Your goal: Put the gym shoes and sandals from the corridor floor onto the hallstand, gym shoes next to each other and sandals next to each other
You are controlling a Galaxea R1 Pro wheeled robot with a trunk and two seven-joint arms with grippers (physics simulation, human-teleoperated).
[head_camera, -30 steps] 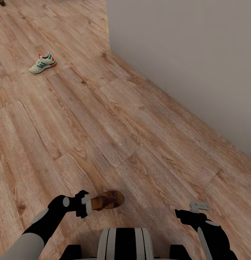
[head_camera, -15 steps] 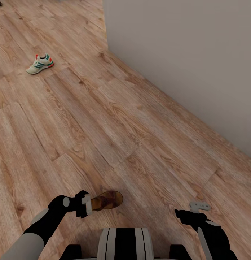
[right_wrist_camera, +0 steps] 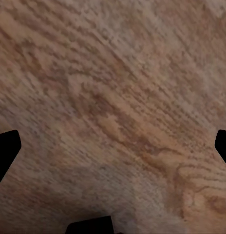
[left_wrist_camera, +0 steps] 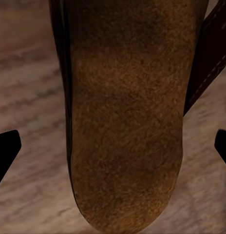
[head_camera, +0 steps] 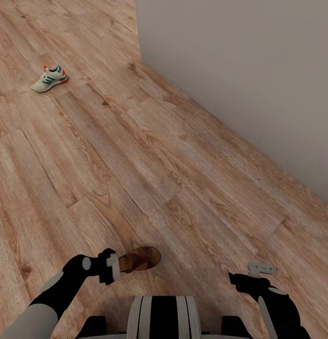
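Far off on the left, a lone sneaker (head_camera: pixel 50 78) lies on the floor (head_camera: pixel 150 155), well apart from the robot and out from the wall's corner. Nearer, low on the left, the left end effector (head_camera: pixel 118 265) is open over one end of a sandal (head_camera: pixel 140 259), the rest of the sandal reaching out toward the middle on the planks. In the left wrist view the sandal's (left_wrist_camera: pixel 125 112) brown footbed sits between the two dark fingertips (left_wrist_camera: pixel 6 151), with a strap edge showing at one side and wood grain behind it. The robot's striped trunk (head_camera: pixel 163 316) sits at the bottom middle. To the right, the right end effector (head_camera: pixel 261 269) carries nothing, its pale fingers pointing over bare boards; in its wrist view the dark fingertips (right_wrist_camera: pixel 6 148) stand wide apart at the picture's edges with floor (right_wrist_camera: pixel 113 112) between them, so it is open. A plain grey wall (head_camera: pixel 239 80) runs along the right side, slanting from the far corner to the near right.
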